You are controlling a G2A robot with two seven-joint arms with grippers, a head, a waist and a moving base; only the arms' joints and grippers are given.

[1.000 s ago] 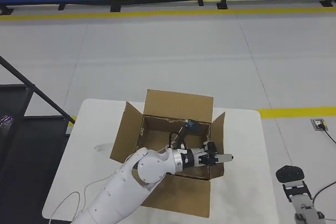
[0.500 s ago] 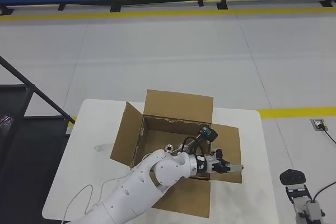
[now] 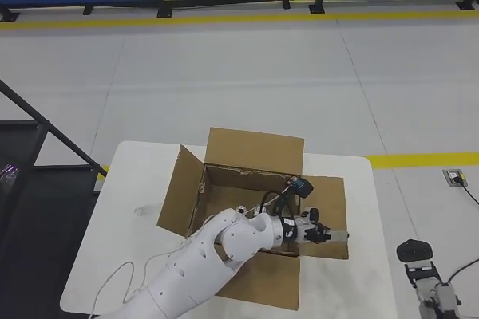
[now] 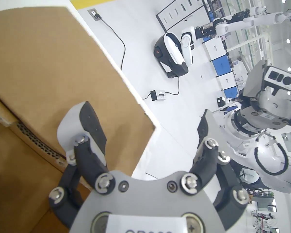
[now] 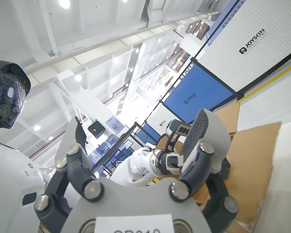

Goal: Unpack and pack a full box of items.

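Observation:
An open cardboard box stands on the white table, its flaps spread outward. My left arm lies across the box, hiding most of the inside. The left gripper is open over the right flap, which lies folded out nearly flat. In the left wrist view one fingertip rests against that flap, and the other fingertip hangs past its edge. My right gripper is open, low and off the table's right side; its own view shows my left arm across the box.
A dark metal frame stands left of the table. The table's left part is bare apart from a thin cable near the front edge. On the floor to the right lie a socket box and its cord.
The right flap went from standing up to folded outward and flat. My left gripper moved right and toward the table's front with it. The right gripper barely shifted.

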